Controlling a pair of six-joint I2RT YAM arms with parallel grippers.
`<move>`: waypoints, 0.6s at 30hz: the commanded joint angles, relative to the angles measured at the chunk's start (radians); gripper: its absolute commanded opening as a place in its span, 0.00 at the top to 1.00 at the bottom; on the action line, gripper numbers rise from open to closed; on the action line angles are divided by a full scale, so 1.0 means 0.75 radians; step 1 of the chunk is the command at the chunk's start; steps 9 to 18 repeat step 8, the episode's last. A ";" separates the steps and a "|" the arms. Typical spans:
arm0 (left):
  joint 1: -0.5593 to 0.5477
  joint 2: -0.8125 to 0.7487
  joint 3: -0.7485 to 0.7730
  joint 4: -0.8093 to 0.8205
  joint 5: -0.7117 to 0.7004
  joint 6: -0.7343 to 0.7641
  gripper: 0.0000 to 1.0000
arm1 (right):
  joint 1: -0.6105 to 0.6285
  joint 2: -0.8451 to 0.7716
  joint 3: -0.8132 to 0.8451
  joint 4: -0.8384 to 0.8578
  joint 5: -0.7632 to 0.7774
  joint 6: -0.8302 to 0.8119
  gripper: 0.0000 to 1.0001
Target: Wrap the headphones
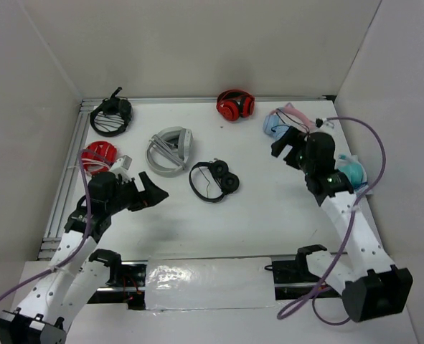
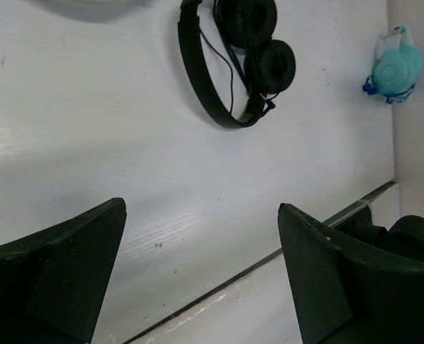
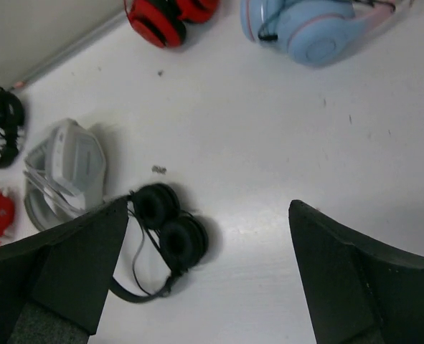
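Lying just beyond the right gripper [image 3: 207, 212], whose jaws gape wide and empty, the headphones [image 3: 308, 29] sit on the table [image 3: 283, 136], long axis parallel to the finger line. Right arm reaches forward, wrist tipped down; left gripper [image 2: 201, 209], also spread empty, hangs well apart by the black pair [image 2: 269, 64]
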 commanded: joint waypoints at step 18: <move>-0.064 -0.124 -0.017 0.036 -0.074 0.007 0.01 | 0.091 -0.524 -0.455 0.090 0.189 -0.026 0.00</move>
